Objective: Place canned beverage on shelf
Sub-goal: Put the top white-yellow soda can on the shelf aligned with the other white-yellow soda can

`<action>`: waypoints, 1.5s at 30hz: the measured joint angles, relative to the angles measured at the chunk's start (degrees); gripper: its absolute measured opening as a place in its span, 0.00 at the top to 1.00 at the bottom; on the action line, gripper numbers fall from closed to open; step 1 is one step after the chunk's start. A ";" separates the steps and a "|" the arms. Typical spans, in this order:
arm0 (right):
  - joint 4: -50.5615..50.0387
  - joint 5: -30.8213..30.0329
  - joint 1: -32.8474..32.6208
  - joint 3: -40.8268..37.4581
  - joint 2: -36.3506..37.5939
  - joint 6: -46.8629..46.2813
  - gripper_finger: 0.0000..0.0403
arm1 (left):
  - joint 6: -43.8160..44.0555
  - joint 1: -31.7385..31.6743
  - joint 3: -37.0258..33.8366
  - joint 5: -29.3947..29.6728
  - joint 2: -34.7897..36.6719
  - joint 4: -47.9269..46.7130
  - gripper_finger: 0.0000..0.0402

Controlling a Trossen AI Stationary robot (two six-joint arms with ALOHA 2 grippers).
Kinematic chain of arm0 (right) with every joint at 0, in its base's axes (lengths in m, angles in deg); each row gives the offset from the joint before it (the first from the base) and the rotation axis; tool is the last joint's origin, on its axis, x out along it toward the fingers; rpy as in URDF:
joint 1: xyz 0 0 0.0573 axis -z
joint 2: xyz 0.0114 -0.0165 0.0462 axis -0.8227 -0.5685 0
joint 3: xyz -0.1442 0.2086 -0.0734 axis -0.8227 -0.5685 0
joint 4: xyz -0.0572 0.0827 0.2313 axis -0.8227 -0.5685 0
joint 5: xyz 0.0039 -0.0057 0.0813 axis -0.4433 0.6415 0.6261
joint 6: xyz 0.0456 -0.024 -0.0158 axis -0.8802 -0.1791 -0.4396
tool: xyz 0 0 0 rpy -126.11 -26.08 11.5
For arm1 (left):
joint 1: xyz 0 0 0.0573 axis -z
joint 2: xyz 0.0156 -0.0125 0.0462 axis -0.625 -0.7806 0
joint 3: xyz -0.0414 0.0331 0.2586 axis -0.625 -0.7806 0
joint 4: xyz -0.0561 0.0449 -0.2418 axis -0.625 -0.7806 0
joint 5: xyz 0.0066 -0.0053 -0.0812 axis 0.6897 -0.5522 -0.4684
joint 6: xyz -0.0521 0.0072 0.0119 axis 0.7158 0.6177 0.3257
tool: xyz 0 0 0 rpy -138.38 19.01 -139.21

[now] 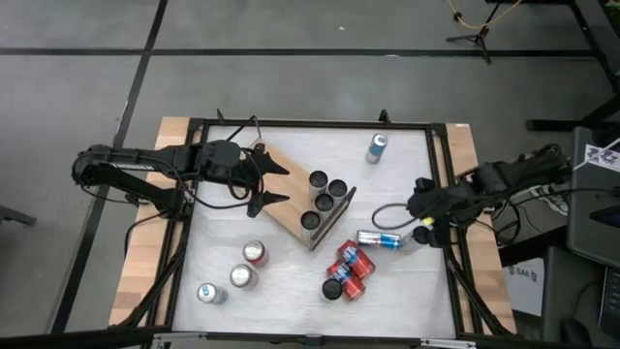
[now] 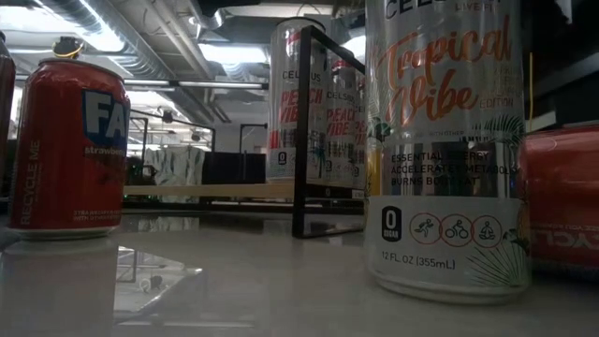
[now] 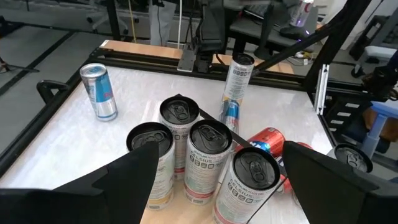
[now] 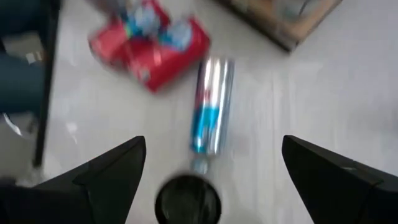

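The shelf [image 1: 295, 184], a light-wood board on a black wire frame, stands slantwise at mid-table. Several tall cans [image 1: 325, 194] stand on its right end and show close up in the left wrist view [image 3: 208, 149]. My left gripper [image 1: 276, 184] hovers open over the board's left part, pointing at those cans. Near the table's right edge my right gripper [image 1: 421, 208] is open, pointing down. A blue-and-silver can [image 1: 380, 238] lies on its side on the table below it, in the right wrist view [image 4: 211, 106] too. A dark can top [image 4: 186, 199] shows between the right fingers.
A blue can [image 1: 376, 148] stands at the far edge. Red cans [image 1: 349, 271] lie clustered near the front, right of centre. Three cans [image 1: 241, 277] stand at the near left. In the low view a tall can [image 2: 445, 150] and a red can [image 2: 70, 150] fill the foreground.
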 joint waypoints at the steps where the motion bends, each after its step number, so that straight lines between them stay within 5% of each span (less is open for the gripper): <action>1: -1.32 0.21 -0.77 -0.62 -0.02 0.00 0.07 | 0.00 0.00 0.00 0.02 0.00 0.00 0.17; 11: -3.73 -3.55 -8.15 -4.12 -0.01 3.66 0.07 | -0.01 -0.02 0.00 0.73 0.00 0.00 0.17; 24: -1.60 -1.00 -13.56 -9.14 -0.02 5.62 0.07 | 0.00 -0.02 0.00 1.49 0.00 -0.02 0.17; 45: -0.13 -1.01 -13.78 -13.38 -0.02 5.64 0.07 | -0.02 -0.02 0.00 1.51 0.00 -0.02 0.17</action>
